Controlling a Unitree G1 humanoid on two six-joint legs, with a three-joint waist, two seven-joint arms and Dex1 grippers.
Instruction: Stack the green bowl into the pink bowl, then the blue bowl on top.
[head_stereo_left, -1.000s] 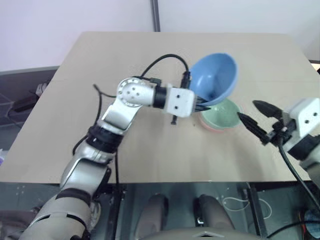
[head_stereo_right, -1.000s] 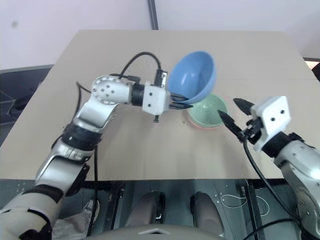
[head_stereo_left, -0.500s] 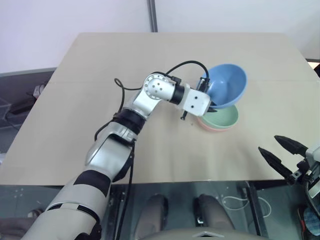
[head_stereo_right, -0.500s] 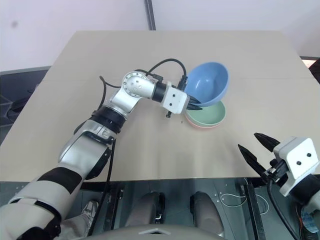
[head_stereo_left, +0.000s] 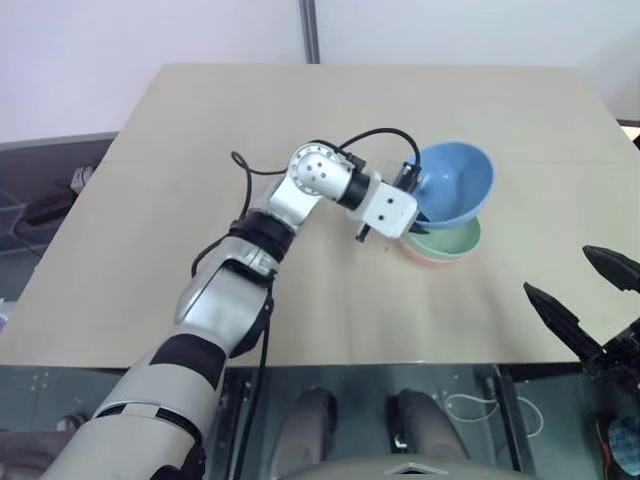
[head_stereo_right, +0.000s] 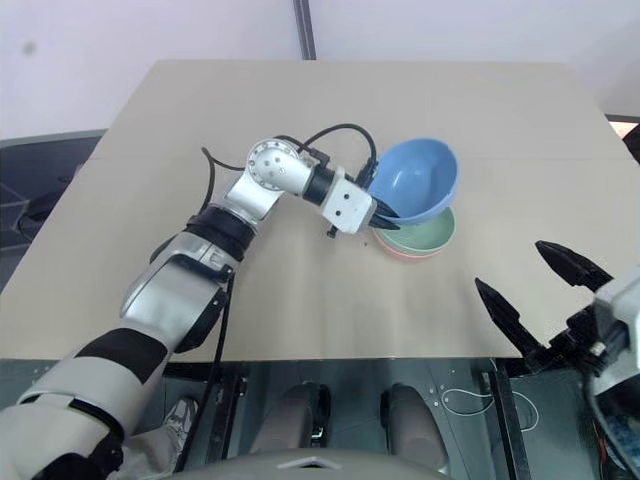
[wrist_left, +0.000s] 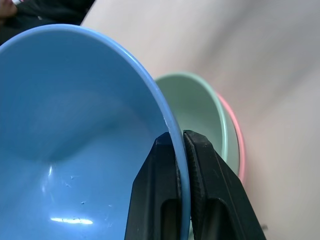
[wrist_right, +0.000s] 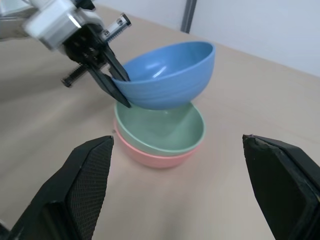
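Now the left gripper (wrist_left: 181, 145), clamping the smooth light-blue plastic bowl (head_stereo_left: 455, 182) by its rim, is tilting it over the mint-green bowl (wrist_right: 165, 130) nested in the salmon-pink bowl (wrist_right: 150, 157); levelling before release seems wise. The right gripper (wrist_right: 185, 185) is standing wide apart.

I count three bowls in front of me, one of each colour: one blue bowl (head_stereo_left: 455, 183), one green bowl (head_stereo_left: 450, 240) and one pink bowl (head_stereo_left: 436, 258). That makes a single stack of two, green inside pink, plus the one blue above it. There is one bench (head_stereo_left: 300, 120) carrying them. I have two grippers in sight, my left gripper (wrist_left: 180, 150) and my right gripper (head_stereo_right: 540, 290), each with two black fingers, so four fingers in all.
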